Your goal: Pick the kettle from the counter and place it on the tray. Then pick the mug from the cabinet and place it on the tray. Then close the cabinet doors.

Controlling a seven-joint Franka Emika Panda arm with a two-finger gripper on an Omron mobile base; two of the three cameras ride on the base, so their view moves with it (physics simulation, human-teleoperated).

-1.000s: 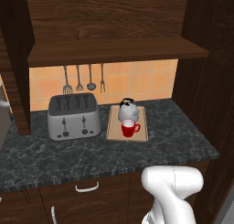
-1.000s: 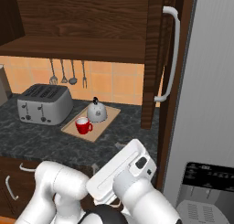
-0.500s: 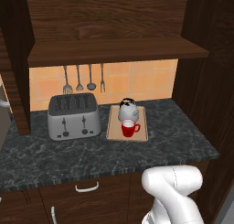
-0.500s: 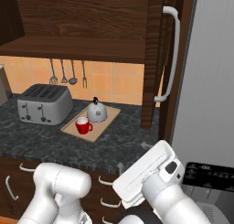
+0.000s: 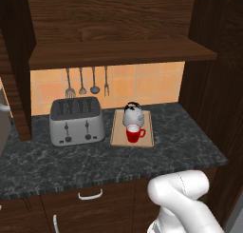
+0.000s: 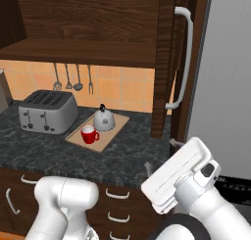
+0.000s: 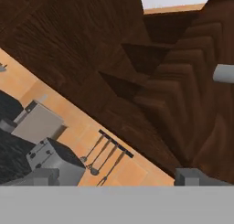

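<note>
Dark marbled counter point(image 5: 118, 160) runs across the kitchen below an orange tiled wall, and we read it from left to right. At the left stands a silver toaster point(image 5: 77, 121), with four utensils point(image 5: 87, 82) hanging on the wall above it. Just to its right lies the tray point(image 5: 117, 134), flat on the stone. On the tray we see the kettle point(image 5: 133, 114) at the back and the mug point(image 5: 135, 133) right in front of it, the two close together. Above all this hangs the cabinet point(image 5: 118, 51), its shelf bare, and at the right its open door point(image 6: 169, 62) shows a long silver bar handle point(image 6: 182, 58). Our gripper point(image 7: 116, 177) points up at the cabinet's dark wood, its fingertips point(image 7: 192, 176) spread wide with nothing between them.
</note>
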